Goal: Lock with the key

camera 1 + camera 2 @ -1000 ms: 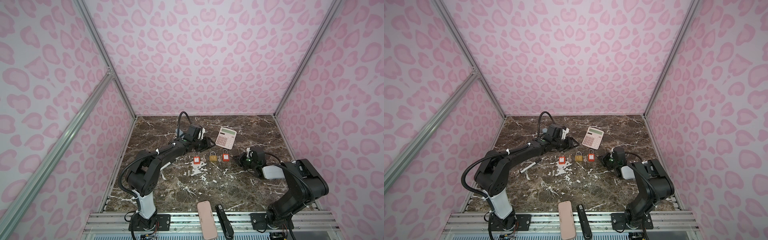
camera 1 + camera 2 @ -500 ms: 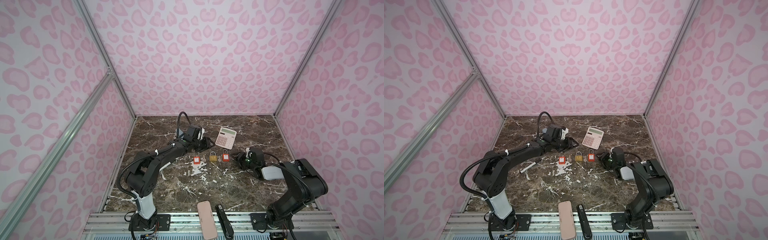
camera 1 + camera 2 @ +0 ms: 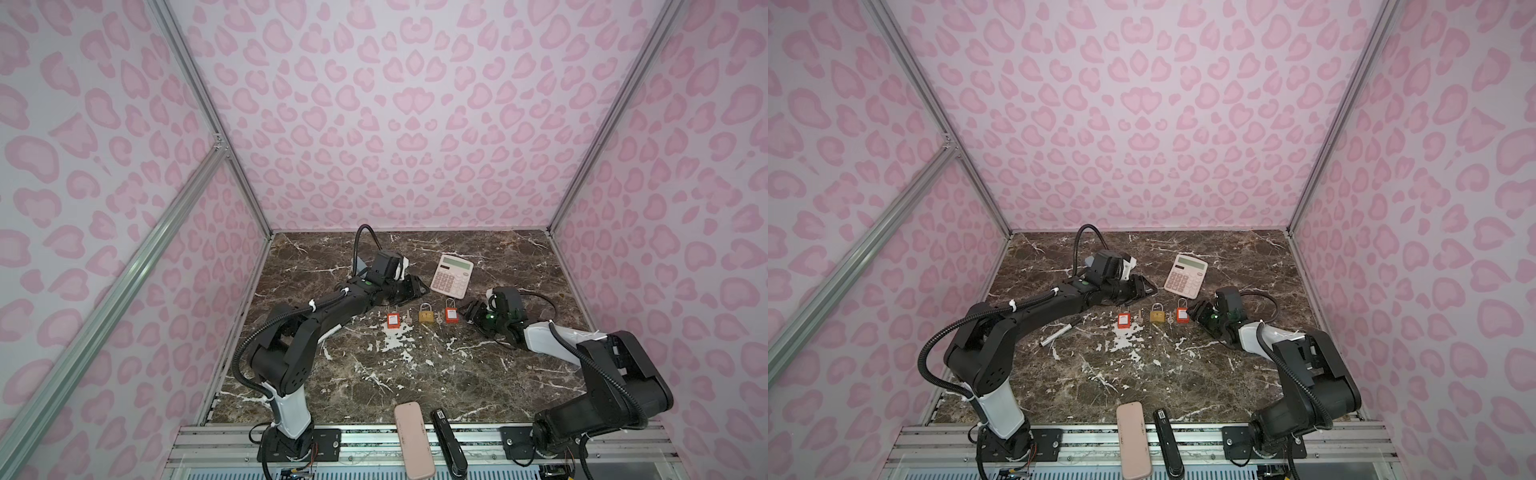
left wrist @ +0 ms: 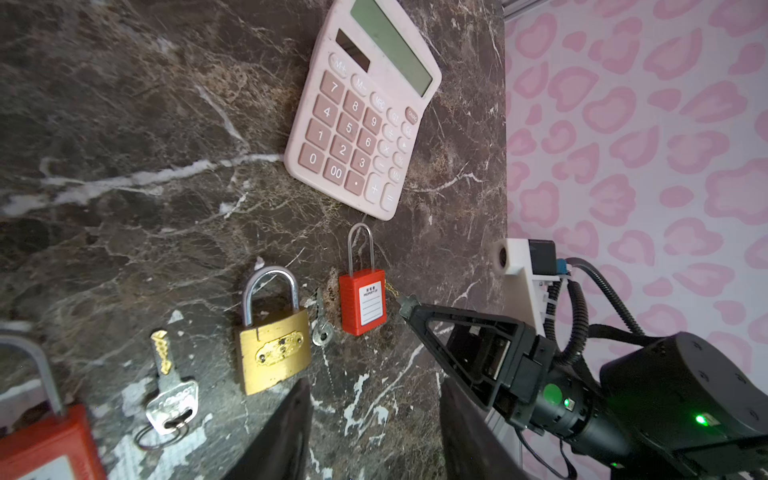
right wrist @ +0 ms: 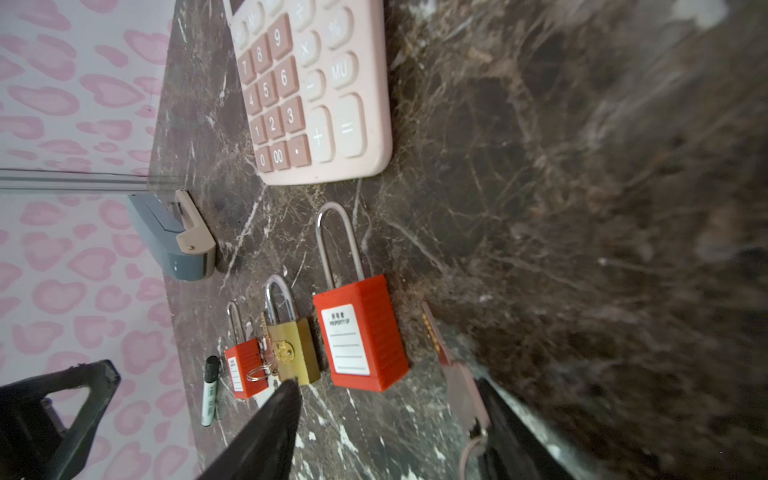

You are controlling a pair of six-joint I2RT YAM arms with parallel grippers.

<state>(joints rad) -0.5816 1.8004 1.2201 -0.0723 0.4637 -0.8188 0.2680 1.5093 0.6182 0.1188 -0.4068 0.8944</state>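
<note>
Three padlocks lie in a row on the marble table: a red padlock (image 3: 393,320), a brass padlock (image 3: 425,316) and another red padlock (image 3: 451,314) (image 5: 361,332). A silver key (image 4: 170,395) lies between the first red padlock and the brass one, and a small key (image 4: 322,328) lies between the brass one and the second red one. My right gripper (image 3: 471,313) (image 5: 386,432) is open just right of that second red padlock. A brass-toothed key (image 5: 455,374) lies along one of its fingers. My left gripper (image 3: 409,289) (image 4: 374,436) hovers open and empty behind the row.
A pink calculator (image 3: 452,276) lies behind the padlocks. A marker pen (image 3: 1057,334) lies to the left under my left arm. A pink case (image 3: 413,440) and a black stapler (image 3: 448,442) rest on the front rail. Patterned walls close three sides.
My right gripper has gone from shut to open and has barely moved from beside the red padlock on the right. The left arm has not moved.
</note>
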